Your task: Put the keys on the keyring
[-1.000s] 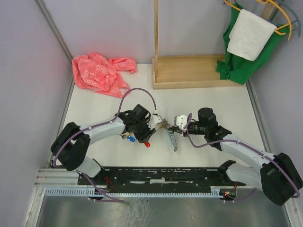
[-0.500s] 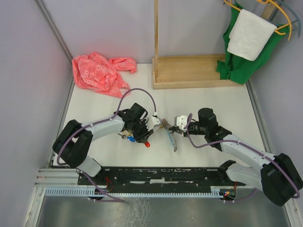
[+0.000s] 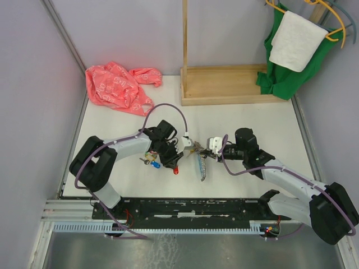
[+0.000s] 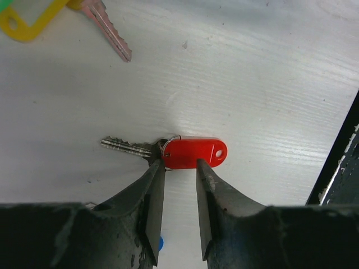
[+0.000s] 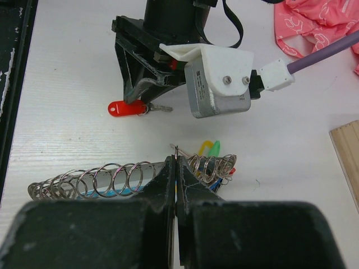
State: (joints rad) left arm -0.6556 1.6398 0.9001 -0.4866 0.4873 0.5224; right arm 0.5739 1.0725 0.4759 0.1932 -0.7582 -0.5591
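Straddles the tag end of the red key (image 4: 190, 152), flat on the table (image 4: 263, 78), with the left gripper (image 4: 179, 165), jaws narrowly apart, not clamped. Pinches the keyring (image 5: 106, 180) with the right gripper (image 5: 176, 168), jaws shut on its wire coil, near the red key. Shows more keys (image 5: 216, 165) bunched at one end.

The top edge of the left wrist view cuts off the yellow plastic key tag (image 4: 12, 29) and the head of the toothed metal key (image 4: 106, 28) beside it. A blue object (image 4: 160, 244) shows only as a sliver behind the left gripper (image 4: 178, 163). In the right wrist view, the right gripper (image 5: 175, 168) covers the middle of the coiled silver wire keyring (image 5: 106, 180), so we cannot tell which turn its closed fingers pinch.
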